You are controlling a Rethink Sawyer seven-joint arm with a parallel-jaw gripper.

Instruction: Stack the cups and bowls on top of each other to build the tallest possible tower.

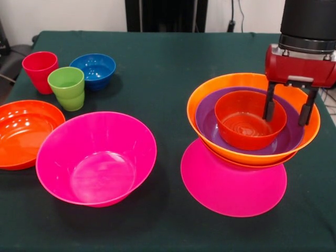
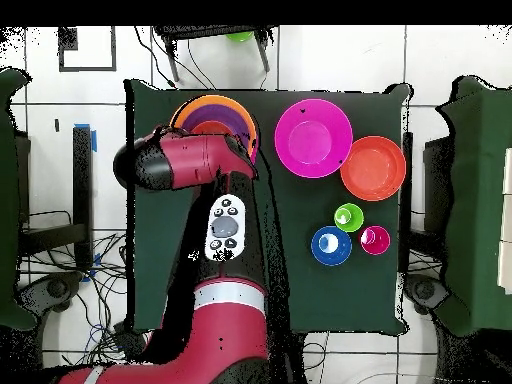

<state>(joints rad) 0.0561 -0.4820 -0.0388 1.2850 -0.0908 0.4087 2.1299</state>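
Note:
The tower stands at the right in the front view: an upturned hot pink bowl (image 1: pixel 231 189) carries a large orange bowl (image 1: pixel 231 82), a purple bowl (image 1: pixel 207 125) and a small red-orange bowl (image 1: pixel 242 125), nested upright. My gripper (image 1: pixel 287 107) hangs open over the tower's right side. Its fingers straddle the small bowl's right rim and hold nothing. The red cup (image 1: pixel 40 68) and green cup (image 1: pixel 67 86) stand at the far left beside the small blue bowl (image 1: pixel 94 68). From overhead, the arm hides much of the tower (image 2: pixel 212 110).
A large hot pink bowl (image 1: pixel 97 157) sits upright at the front centre-left, with a shallow red-orange bowl (image 1: pixel 21 131) touching its left side at the table's edge. Overhead these are the pink bowl (image 2: pixel 313 138) and the red-orange bowl (image 2: pixel 373 168).

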